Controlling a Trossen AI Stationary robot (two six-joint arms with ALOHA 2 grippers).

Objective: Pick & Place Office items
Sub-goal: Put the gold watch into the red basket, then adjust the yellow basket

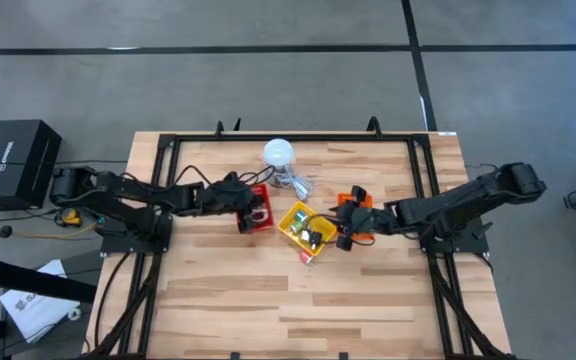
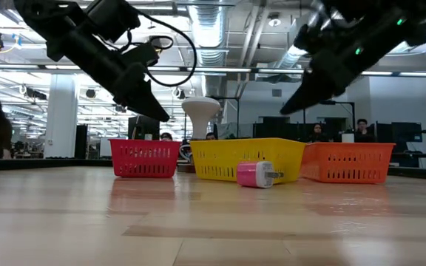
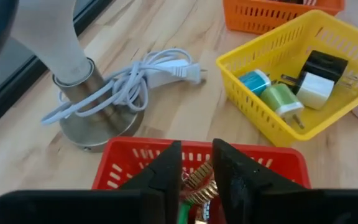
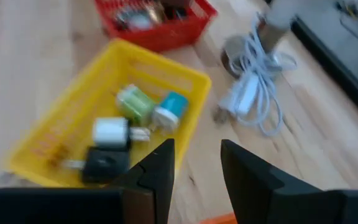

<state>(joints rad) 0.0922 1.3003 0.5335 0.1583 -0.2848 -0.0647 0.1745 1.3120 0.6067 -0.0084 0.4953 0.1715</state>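
Table from above: your left gripper hangs over the red tray, your right gripper between the yellow tray and the orange tray, with a pink charger loose on the wood just beside it.

At table height, that pink charger lies on its side in front of the yellow tray, both arms well above it.

Past your left fingers, standing slightly apart with nothing between them, small metal pieces sit in the red tray directly below: a drop looks just finished.

Your right fingers stand spread and empty; ahead lie a green plug, blue plug, white plug and black plug in the yellow tray.

Next, you likely lower the right claw squarely onto the stray charger.
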